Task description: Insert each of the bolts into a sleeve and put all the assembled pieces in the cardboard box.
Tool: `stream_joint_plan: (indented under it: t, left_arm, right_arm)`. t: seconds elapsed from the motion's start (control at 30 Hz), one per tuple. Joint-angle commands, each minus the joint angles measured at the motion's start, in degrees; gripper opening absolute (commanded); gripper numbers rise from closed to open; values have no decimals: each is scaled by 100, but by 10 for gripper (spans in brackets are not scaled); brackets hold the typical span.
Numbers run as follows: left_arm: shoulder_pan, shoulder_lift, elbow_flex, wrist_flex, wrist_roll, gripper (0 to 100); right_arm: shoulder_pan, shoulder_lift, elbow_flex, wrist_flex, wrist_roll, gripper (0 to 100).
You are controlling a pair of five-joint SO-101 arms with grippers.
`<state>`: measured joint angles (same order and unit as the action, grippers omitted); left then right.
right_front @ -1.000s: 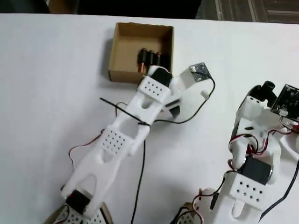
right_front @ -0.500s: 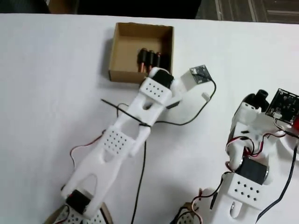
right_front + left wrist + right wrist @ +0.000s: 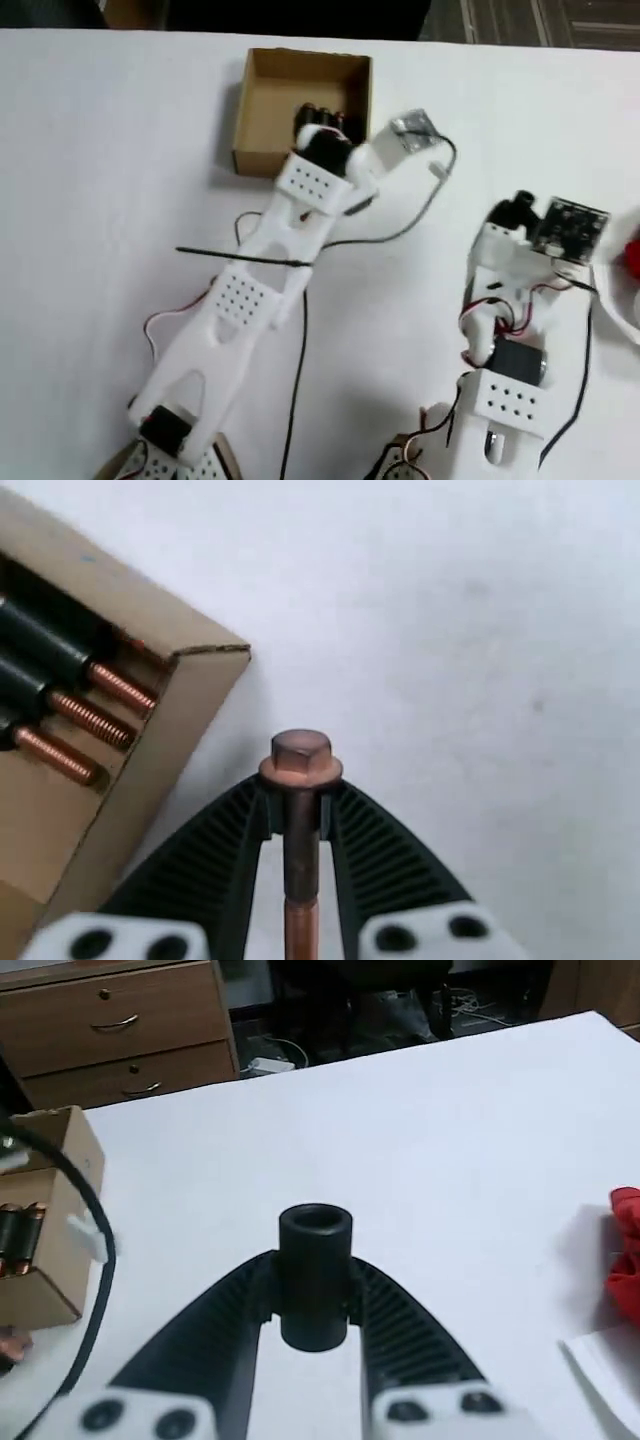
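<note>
My left gripper (image 3: 298, 815) is shut on a copper bolt (image 3: 300, 765), hex head outward, just outside a corner of the cardboard box (image 3: 185, 695). Inside the box lie several assembled pieces (image 3: 60, 685), black sleeves with copper threads sticking out. In the high view the left arm's wrist (image 3: 318, 165) overlaps the box's (image 3: 262, 110) near right corner. My right gripper (image 3: 313, 1305) is shut on a black sleeve (image 3: 315, 1250), held upright with its bore showing. That sleeve (image 3: 520, 205) hangs over the table to the right of the box.
A red object (image 3: 625, 1250) and a white dish rim (image 3: 632, 310) sit at the table's right edge. Black cables (image 3: 400, 215) trail from the left arm across the middle. Wooden drawers (image 3: 120, 1030) stand beyond the table's far edge.
The left arm has swung left and toward the box with the bolt. The right arm has shifted left with the sleeve, closer to the left arm.
</note>
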<state>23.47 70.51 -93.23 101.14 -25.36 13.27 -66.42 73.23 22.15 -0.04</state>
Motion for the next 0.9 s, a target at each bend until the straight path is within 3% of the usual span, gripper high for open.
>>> stream_joint_plan:
  t: [0.0,0.23,0.43,0.63,0.73,0.87]
  left_arm:
    - [-281,-1037,-277,88,1204,24]
    - [-273,-2013,-259,123,2989,24]
    - [167,-2374,-224,149,3323,24]
    - [167,-2611,-84,158,3385,24]
    - [167,-3086,769,158,3393,24]
    - [88,-4053,2835,123,3622,24]
  right_arm:
    - [-382,-110,-26,-215,44,21]
    - [-514,-110,-26,-233,0,21]
    - [-514,-110,-26,-233,0,21]
    - [-593,-110,-26,-233,-9,21]
    - [-831,-110,-18,-233,-9,21]
    - [-1103,-110,26,-242,-9,21]
